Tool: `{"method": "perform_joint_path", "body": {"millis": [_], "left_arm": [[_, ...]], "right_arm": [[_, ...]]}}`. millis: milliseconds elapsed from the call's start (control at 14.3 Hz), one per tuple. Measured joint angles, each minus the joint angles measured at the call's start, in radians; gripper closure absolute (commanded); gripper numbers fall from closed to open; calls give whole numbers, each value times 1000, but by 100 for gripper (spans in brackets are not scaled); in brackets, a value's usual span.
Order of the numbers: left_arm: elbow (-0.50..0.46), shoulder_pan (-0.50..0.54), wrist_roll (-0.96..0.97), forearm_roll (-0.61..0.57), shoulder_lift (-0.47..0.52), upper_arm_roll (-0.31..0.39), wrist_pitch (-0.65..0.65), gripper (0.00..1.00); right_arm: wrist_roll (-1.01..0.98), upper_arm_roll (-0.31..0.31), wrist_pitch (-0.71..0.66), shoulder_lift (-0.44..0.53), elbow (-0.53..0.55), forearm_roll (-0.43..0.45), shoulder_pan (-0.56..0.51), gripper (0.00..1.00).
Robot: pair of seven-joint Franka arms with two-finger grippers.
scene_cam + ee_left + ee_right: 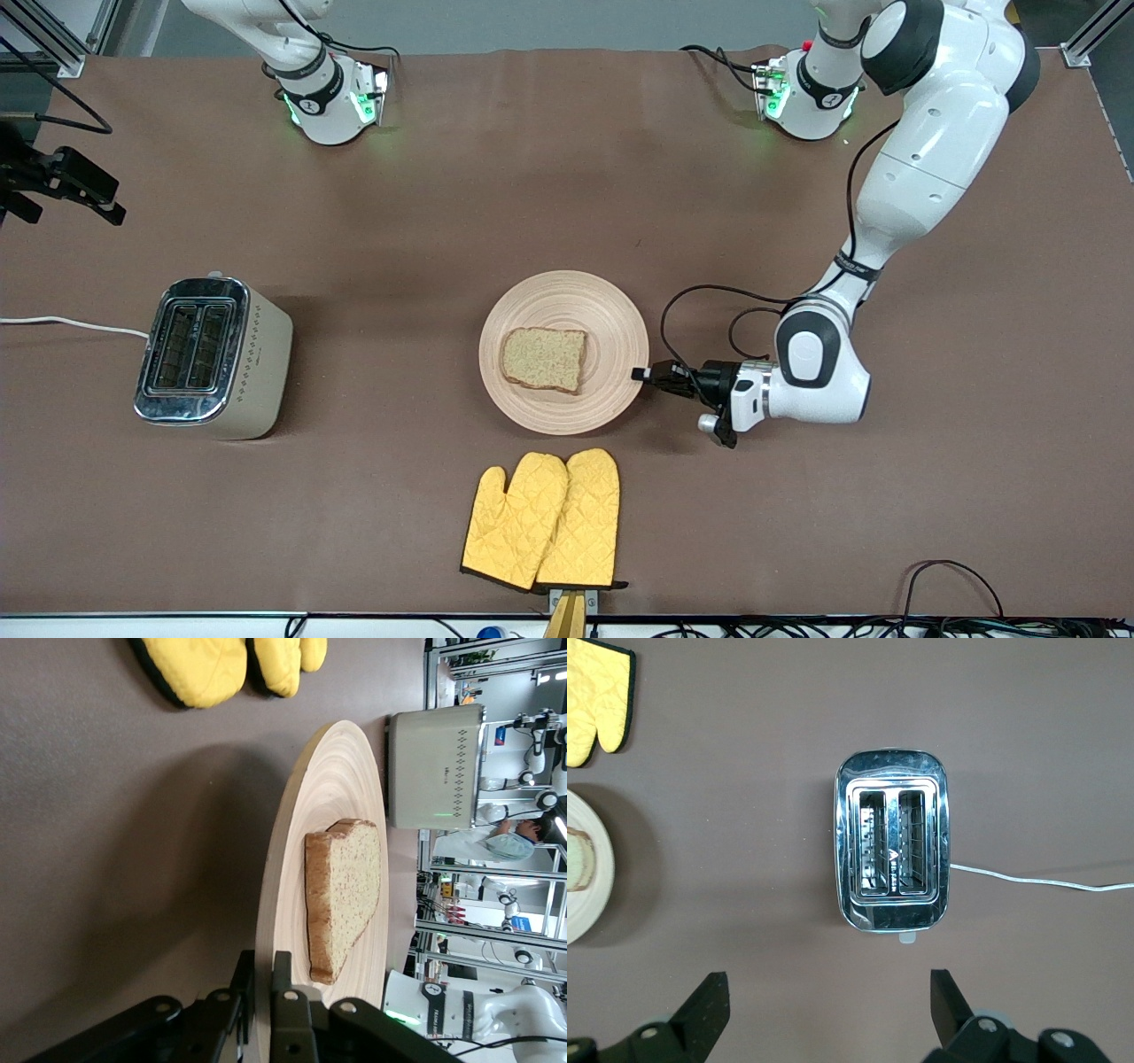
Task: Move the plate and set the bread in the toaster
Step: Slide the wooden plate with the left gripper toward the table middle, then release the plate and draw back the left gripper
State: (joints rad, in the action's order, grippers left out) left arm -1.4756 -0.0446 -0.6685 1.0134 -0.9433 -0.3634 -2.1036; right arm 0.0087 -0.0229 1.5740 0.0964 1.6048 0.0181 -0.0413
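1. The left pincer [640, 374] lies low at the rim of the wooden plate [611, 328], on the side toward the left arm's end of the surface [567, 177]. In the left wrist view its fingers [282, 992] are narrowed onto the plate's edge, one on each face — it holds the plate.
2. The right pincer [824, 1001] hangs high over the toaster [213, 356], spread wide and holding nothing; that arm waits.
3. Risk: a thin rim pinch could slip, tilting the plate so that the bread slice [543, 358] slides off.
4. The bread lies flat near the plate's middle — its crusted, rounded end toward the toaster.
5. The toaster's slots [893, 843] face up, their long axis running from the bases toward the front camera.
6. Yellow oven mitts [542, 518] lie nearer the camera — a careless drag could snag them.
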Motion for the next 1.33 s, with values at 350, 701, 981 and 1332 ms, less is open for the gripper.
{"method": "perform_joint_path", "body": {"millis": [350,701,981,1332], "left_arm": [[0,-19,1,1,-21,0,-18,45],[18,-5,35,-6,-14,26,-17,0],[50,46,237,-152,43,40,-17,0],[79,104,480,-410,158,41,-14,0]], "right_arm": [[0,0,0,0,0,0,0,0],[0,-1,-1,0,0,0,0,0],[-2,-3,-19,-1,4,0,13,0],[68,-7,3,-36,46,-92,78,0]]}}
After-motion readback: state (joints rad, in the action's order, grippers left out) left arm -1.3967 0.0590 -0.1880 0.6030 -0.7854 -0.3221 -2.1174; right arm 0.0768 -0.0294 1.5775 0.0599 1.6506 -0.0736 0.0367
